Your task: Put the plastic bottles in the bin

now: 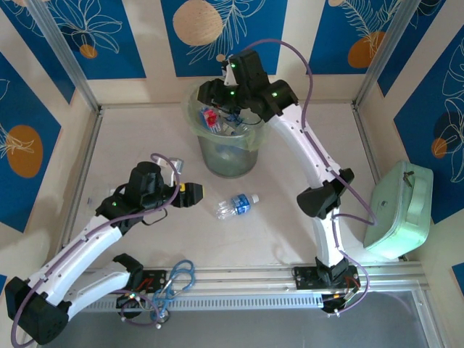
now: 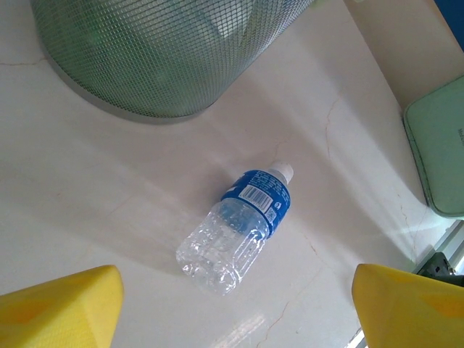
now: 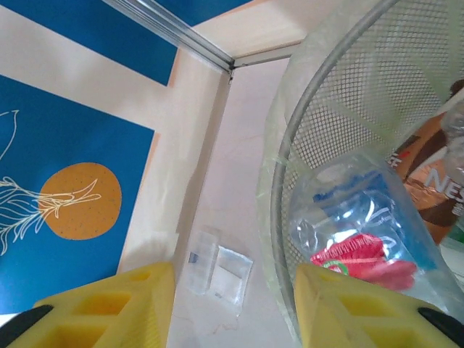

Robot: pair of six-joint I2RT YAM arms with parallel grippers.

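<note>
Left pincer [image 1: 193,194]: spread wide, holding nothing, touching nothing. On the left wrist cam my yellow fingers [image 2: 61,308] sit at 7 and 5 o'clock of the frame, with bare table [image 2: 348,217] between them.

Loose bottle [image 1: 236,206] [image 2: 235,228]: lies on its side on the table at 3 o'clock of the left pincer, near it but apart. It is clear with a blue label and a pale cap, and in the top view the cap points to about 2 o'clock. It is outside the bin, near it at the bin's 6 o'clock.

Bin [image 1: 228,156] [image 2: 159,58]: upright at 12 o'clock of the table, close to the back wall. Its wall is pale green with a mesh pattern.

Right pincer [image 1: 230,112] [image 3: 232,301]: hangs over the bin's mouth on the 12 o'clock side. It is about half open and pinches nothing. On the right wrist cam the bin rim [image 3: 290,145] runs up between my fingers, with one finger over the inside and the other over the outside. Whether a finger touches the rim, I cannot tell.

Inside the bin are a clear blue-label bottle [image 3: 355,210], a brown-label bottle [image 3: 428,170] at its 2 o'clock, and something red [image 3: 362,262] below.

Small clear packets [image 3: 217,272] lie on the table just outside the bin.

Mint-green box [image 1: 399,210] sits at 3 o'clock of the table, well apart from both pincers.
</note>
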